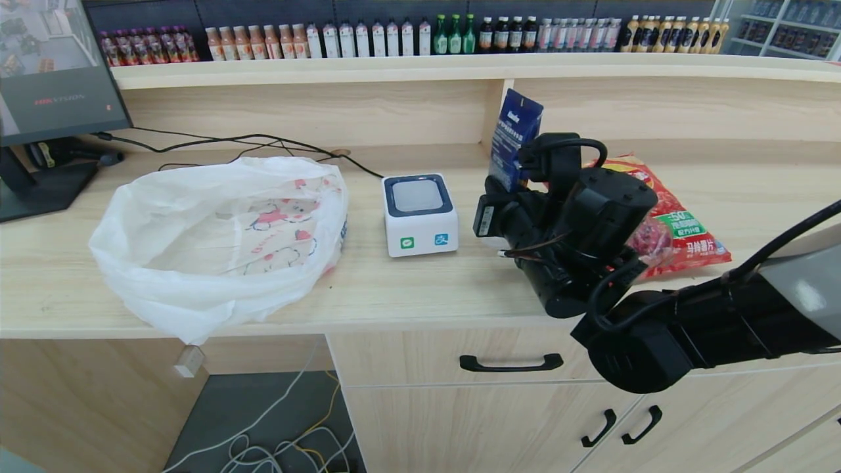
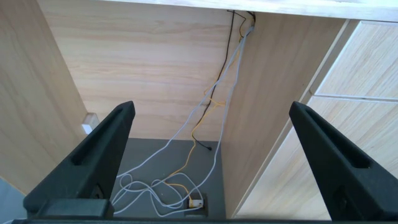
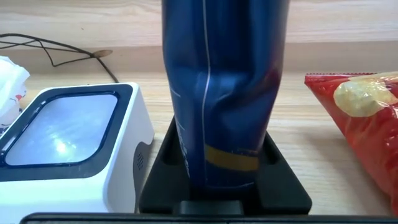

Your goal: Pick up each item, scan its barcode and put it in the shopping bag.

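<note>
My right gripper (image 1: 509, 187) is shut on a dark blue packet (image 1: 516, 135), held upright just above the counter to the right of the white barcode scanner (image 1: 419, 215). In the right wrist view the blue packet (image 3: 224, 93) stands squeezed between the jaws, with the scanner (image 3: 68, 149) close beside it. A red snack bag (image 1: 670, 223) lies flat on the counter behind the right arm. The white shopping bag (image 1: 223, 236) sits open at the counter's left. My left gripper (image 2: 214, 162) hangs open below the counter, facing the floor cables.
A monitor (image 1: 52, 72) stands at the far left with cables (image 1: 217, 141) trailing behind the bag. A raised shelf (image 1: 460, 66) with bottles runs along the back. Drawers with black handles (image 1: 511, 362) are under the counter.
</note>
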